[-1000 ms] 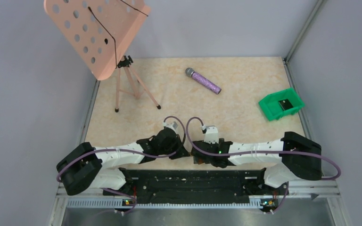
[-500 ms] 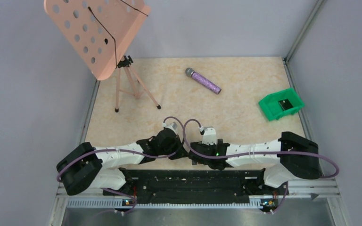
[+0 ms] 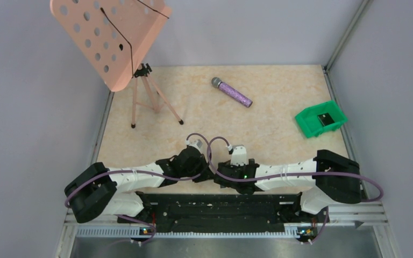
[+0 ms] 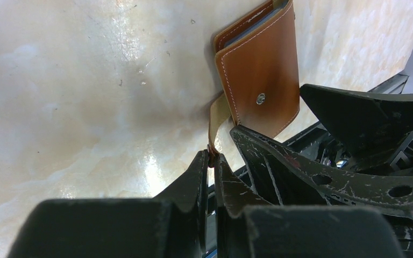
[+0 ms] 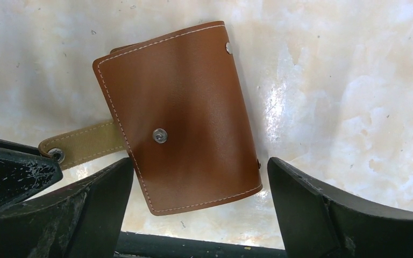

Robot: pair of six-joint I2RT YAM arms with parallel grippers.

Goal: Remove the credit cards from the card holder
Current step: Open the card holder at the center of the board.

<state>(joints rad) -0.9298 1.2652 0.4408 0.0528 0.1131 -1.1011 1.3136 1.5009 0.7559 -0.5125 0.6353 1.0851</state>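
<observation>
The closed holder (image 5: 180, 115) lies flat on the table (image 5: 328, 80), between the wide-apart fingers of the right claw (image 5: 200, 161). Its strap (image 5: 83, 142) sticks out at 8 o'clock. The left claw (image 4: 211, 160) is pinched on the strap's end, with the holder at 1 o'clock from its tips.

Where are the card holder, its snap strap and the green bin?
card holder (image 5: 183, 102), right wrist view, middle of the brown leather cover.
snap strap (image 5: 86, 144), right wrist view, middle of the tan tab left of the cover.
green bin (image 3: 302, 121), top external view, its left wall.
</observation>
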